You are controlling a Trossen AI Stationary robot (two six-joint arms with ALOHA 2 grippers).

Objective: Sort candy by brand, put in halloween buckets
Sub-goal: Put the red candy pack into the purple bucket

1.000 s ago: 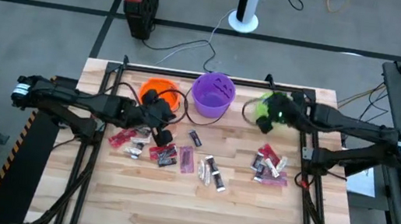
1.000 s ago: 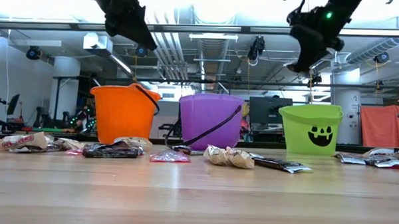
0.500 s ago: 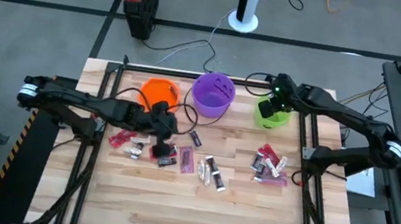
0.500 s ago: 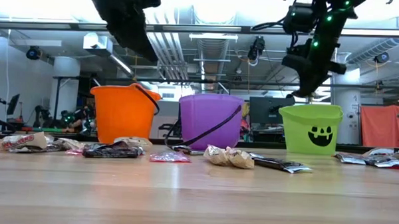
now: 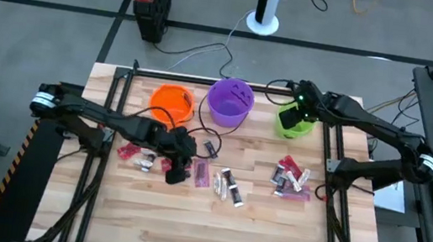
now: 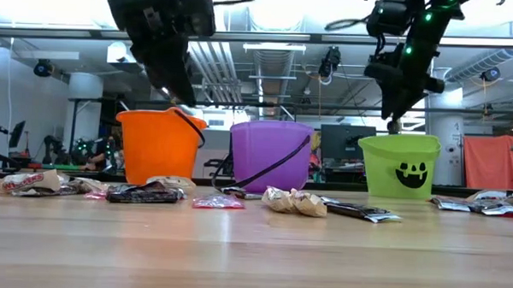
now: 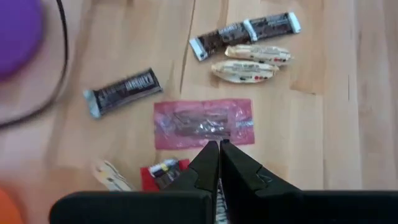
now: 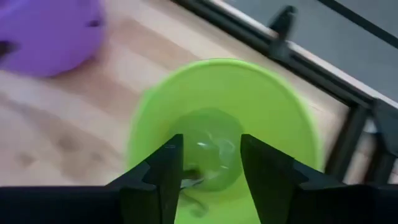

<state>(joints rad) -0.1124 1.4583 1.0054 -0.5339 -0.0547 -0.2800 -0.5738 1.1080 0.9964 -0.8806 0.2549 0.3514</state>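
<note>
Right gripper [image 8: 210, 163]: hangs directly above the lime green bucket [image 5: 294, 123], fingers spread apart with nothing between them; the bucket's open mouth shows in the gap.
Lime green bucket: straight below the right gripper, at the back of the table [image 5: 208, 239]; a small candy piece [image 8: 191, 177] lies on its floor, brand unreadable.
Left gripper [image 7: 219, 151]: fingers pressed together, holding nothing, poised over the middle cluster of candy.
Pink wrapper [image 7: 203, 123]: just ahead of the left fingertips, lying flat on the wood.
Red wrapper [image 7: 163, 173]: close beside the left fingers, partly hidden by them.
Dark bar [image 7: 122, 91]: a little farther out from the left gripper, beyond the pink wrapper, lying alone.
Dark twin bars [image 7: 244, 33] and pale wrappers [image 7: 251, 62]: farthest ahead of the left gripper, side by side.
Purple bucket [image 5: 229, 102]: between the two grippers, at the back of the table.
Orange bucket [image 5: 171, 101]: behind the left gripper, next to the purple one.
Right-hand candy cluster [image 5: 291, 179]: on the table well in front of the right gripper, nearer the front edge than the green bucket.
</note>
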